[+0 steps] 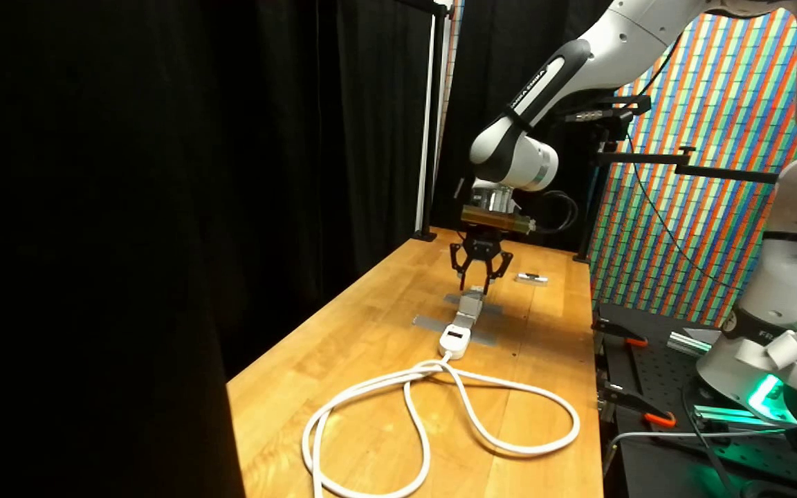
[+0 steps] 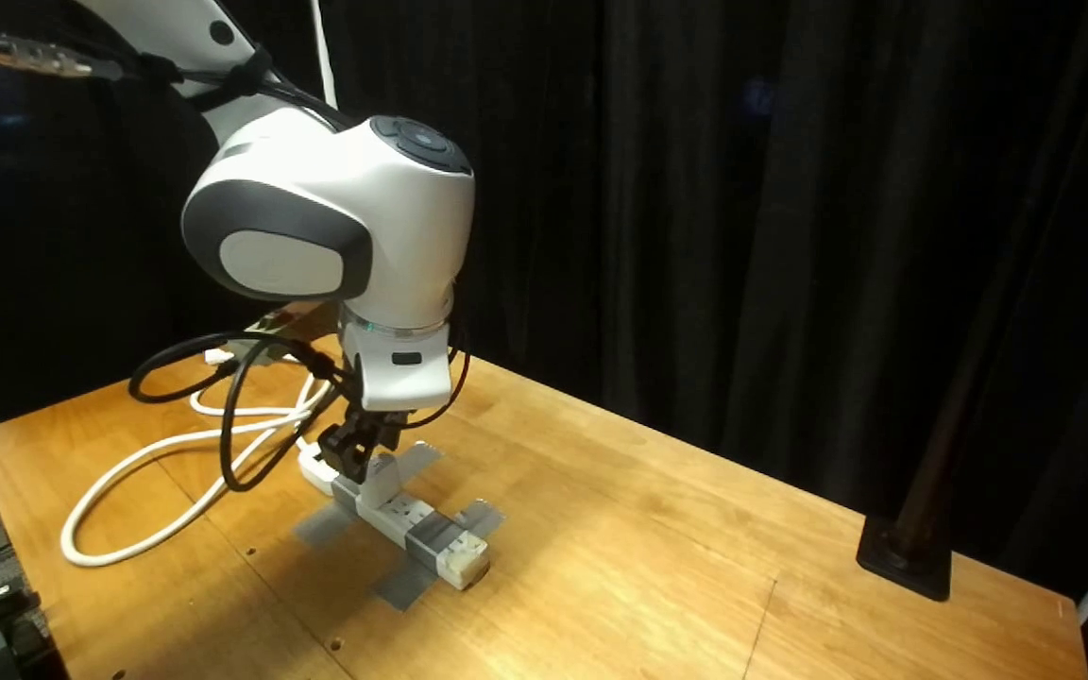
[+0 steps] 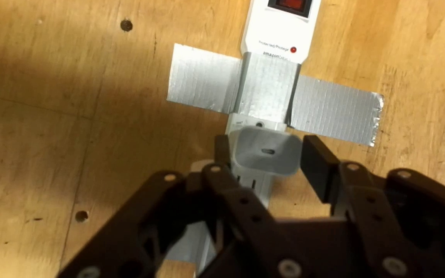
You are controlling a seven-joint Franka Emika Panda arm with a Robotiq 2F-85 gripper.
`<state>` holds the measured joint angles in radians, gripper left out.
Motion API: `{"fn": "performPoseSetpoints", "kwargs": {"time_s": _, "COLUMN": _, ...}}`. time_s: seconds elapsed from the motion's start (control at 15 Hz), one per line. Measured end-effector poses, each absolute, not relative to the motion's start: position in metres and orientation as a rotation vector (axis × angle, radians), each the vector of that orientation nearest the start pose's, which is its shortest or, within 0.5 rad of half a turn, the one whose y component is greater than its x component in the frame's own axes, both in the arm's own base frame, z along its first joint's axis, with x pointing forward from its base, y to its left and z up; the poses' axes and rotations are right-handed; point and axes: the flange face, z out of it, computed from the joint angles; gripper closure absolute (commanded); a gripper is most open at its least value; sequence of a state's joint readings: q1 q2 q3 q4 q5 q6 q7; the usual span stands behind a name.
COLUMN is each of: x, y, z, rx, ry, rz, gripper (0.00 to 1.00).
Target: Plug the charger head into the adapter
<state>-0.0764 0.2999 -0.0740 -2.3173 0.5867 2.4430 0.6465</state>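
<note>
Fingers point(image 3: 319, 166) flank the charger head point(image 3: 263, 157), part-spread — not gripping! It's on the adapter point(image 2: 402, 517) — lift the gripper away.

The smooth, rounded white arm point(image 2: 421, 227) wore a dark grey oval band point(image 2: 265, 206); thick black cables point(image 2: 226, 444) looped beside it, and the angular black linkage gripper point(image 3: 267, 154) showed pale round metal screws point(image 3: 289, 267).

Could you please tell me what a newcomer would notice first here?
In an exterior view, the white robot arm against the vividly striped backdrop probably stands out first. Next comes the white cable looping across the wooden table. In the wrist view, the charger head over the adapter is framed by the dark gripper.
</note>
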Motion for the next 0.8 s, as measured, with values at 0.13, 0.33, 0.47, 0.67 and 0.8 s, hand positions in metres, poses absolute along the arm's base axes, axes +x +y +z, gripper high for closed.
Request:
{"fn": "performPoseSetpoints", "kwargs": {"time_s": 0.13, "x": 0.498, "y": -0.078, "z": 0.209, "rx": -2.29, "ry": 1.704, "rz": 0.31, "gripper": 0.01}}
{"fn": "performPoseSetpoints", "kwargs": {"time_s": 0.33, "x": 0.493, "y": -0.081, "z": 0.229, "rx": -2.293, "ry": 1.692, "rz": 0.257, "gripper": 0.0}}
{"fn": "performPoseSetpoints", "kwargs": {"time_s": 0.47, "x": 0.486, "y": -0.083, "z": 0.241, "rx": -2.31, "ry": 1.679, "rz": 0.229, "gripper": 0.0}}
{"fn": "performPoseSetpoints", "kwargs": {"time_s": 0.67, "x": 0.475, "y": -0.086, "z": 0.254, "rx": -2.34, "ry": 1.666, "rz": 0.193, "gripper": 0.0}}
{"fn": "performPoseSetpoints", "kwargs": {"time_s": 0.8, "x": 0.467, "y": -0.088, "z": 0.259, "rx": -2.338, "ry": 1.67, "rz": 0.186, "gripper": 0.0}}
